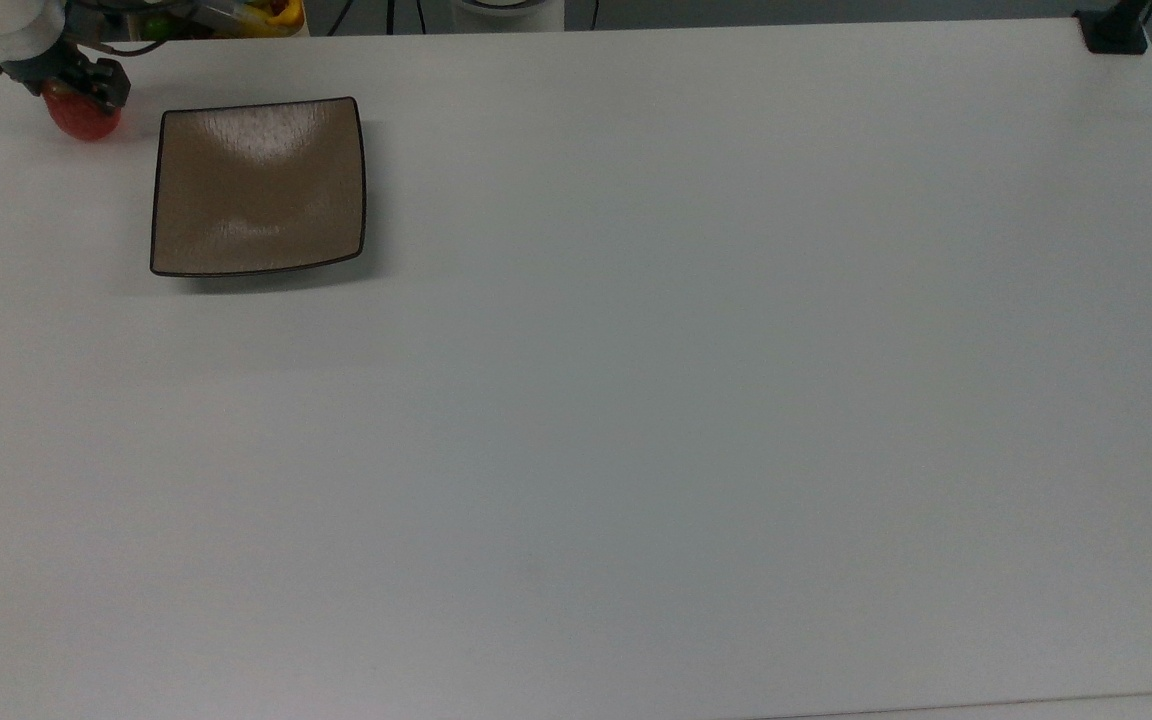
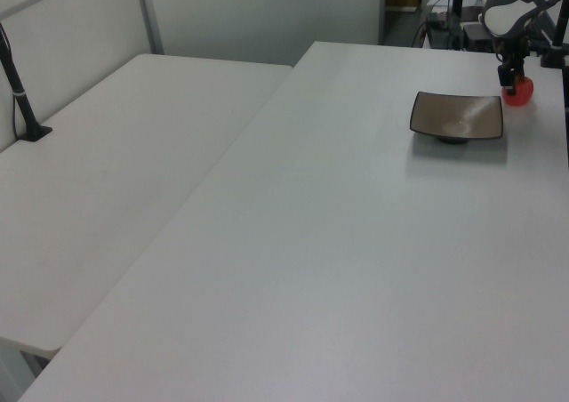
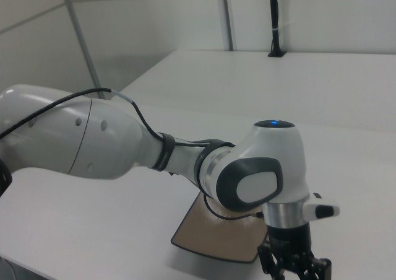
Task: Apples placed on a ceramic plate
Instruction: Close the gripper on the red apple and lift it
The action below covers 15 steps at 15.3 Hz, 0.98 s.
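The white tabletop is the largest thing in view, wide and bare over most of its surface. Next in size is the white Franka arm: in the right view its thick upper link runs in from the right view's left, a black cable looping over it, and bends at a rounded wrist joint with a blue light on top, so that the last segment hangs straight down toward the tabletop.

The ceramic plate, square, glossy brown with a thin dark rim, lies flat near the far corner of the tabletop at the top view's left. It carries nothing.

The pincer points down just beside the plate, off the plate's corner on the top view's left; in the left view it stands beyond the plate on the left view's right. Its dark fingers reach down onto the top of the apple, but whether they are closed on the fruit or merely around it I cannot tell.

The apple, small and red, appears to sit on the tabletop beside the plate, apart from its rim.
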### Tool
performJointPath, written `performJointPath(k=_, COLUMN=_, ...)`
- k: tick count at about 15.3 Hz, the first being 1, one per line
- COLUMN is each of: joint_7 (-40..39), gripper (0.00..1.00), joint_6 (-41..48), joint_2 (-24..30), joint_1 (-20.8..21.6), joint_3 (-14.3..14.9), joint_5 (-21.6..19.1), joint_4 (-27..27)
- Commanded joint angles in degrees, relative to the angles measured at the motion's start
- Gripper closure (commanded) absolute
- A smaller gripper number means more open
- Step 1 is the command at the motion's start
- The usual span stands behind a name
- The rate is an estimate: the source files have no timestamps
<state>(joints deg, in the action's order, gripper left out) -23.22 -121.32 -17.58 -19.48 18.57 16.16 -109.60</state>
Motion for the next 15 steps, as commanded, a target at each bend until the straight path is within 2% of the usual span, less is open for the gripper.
performJointPath(k=1, joint_7=-2.0, gripper=0.47, joint_6=-1.6, joint_2=0.2, joint_1=-0.3, joint_3=0.2, joint_5=0.7, joint_4=-0.5)
performJointPath(k=9, joint_7=-1.6, gripper=0.46, joint_6=-1.6, joint_2=2.3, joint_1=-0.1, joint_3=0.2, joint_5=-1.3, joint_4=2.0)
performJointPath(k=13, joint_7=-1.1, gripper=0.46, joint_6=-3.8, joint_2=3.1, joint_1=0.5, joint_3=0.0, joint_5=-11.5, joint_4=4.5)
performJointPath(k=15, joint_7=-0.9, gripper=0.46, joint_6=-5.0, joint_2=3.4, joint_1=1.5, joint_3=-0.7, joint_5=-14.3, joint_4=5.3)
